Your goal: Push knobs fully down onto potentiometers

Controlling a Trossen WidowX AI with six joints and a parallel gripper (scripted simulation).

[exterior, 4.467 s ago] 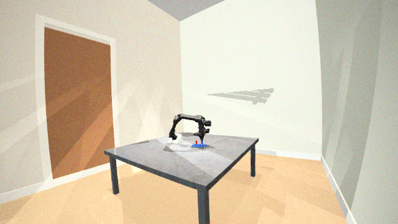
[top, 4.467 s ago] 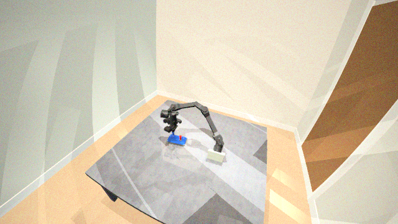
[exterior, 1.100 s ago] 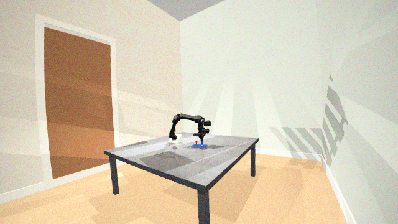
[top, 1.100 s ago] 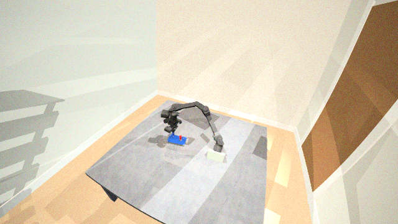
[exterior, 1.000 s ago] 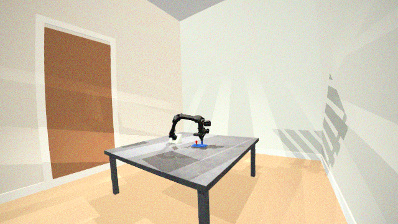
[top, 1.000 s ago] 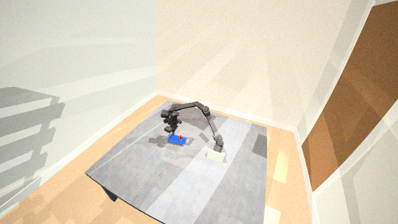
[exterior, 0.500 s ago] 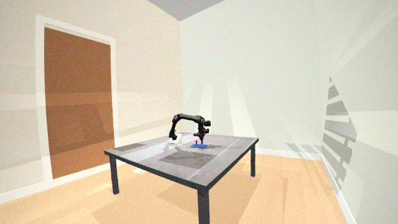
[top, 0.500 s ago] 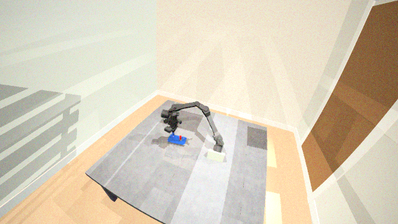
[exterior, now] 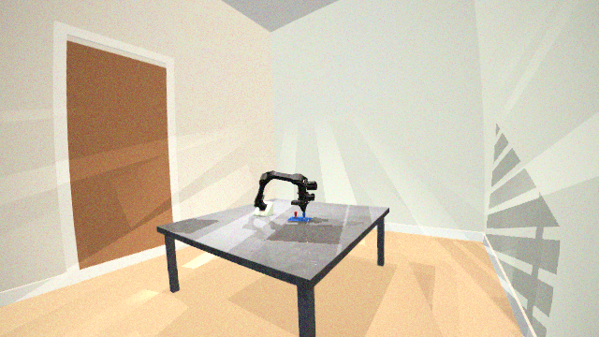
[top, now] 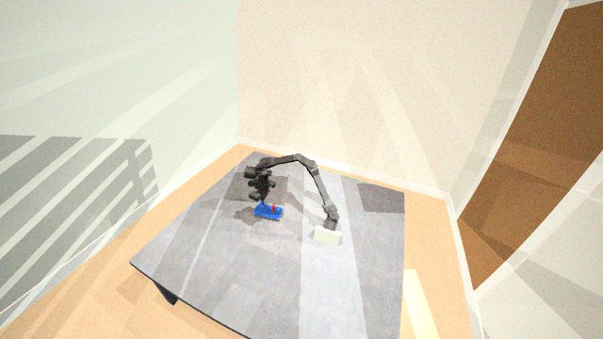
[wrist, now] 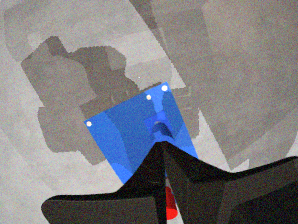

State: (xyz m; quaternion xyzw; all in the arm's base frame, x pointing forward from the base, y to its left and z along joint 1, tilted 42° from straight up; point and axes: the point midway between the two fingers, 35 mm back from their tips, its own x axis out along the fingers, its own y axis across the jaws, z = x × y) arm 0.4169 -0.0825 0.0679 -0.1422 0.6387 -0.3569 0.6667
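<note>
The blue circuit board [top: 268, 216] [exterior: 294, 220] [wrist: 107, 142] stands on the table [top: 226, 264] [exterior: 234, 234]. A red knob [top: 273, 208] [exterior: 296, 213] [wrist: 171, 205] stands up from the board; the fingers partly hide it in the wrist view. A blue knob [top: 263, 202] [exterior: 304, 213] [wrist: 158, 124] stands near the other end of the board. My gripper [top: 262, 200] [exterior: 304, 212] [wrist: 161, 147] is shut and empty, pointing down, with its fingertips right over the blue knob. Whether they touch it cannot be told. How far down each knob sits is too small to tell.
The arm's pale base block [top: 327, 235] [exterior: 263, 210] stands on the table beside the board, and the arm arches from it over to the board. White dots mark the board's corners in the wrist view. Shadows cross the table around the board.
</note>
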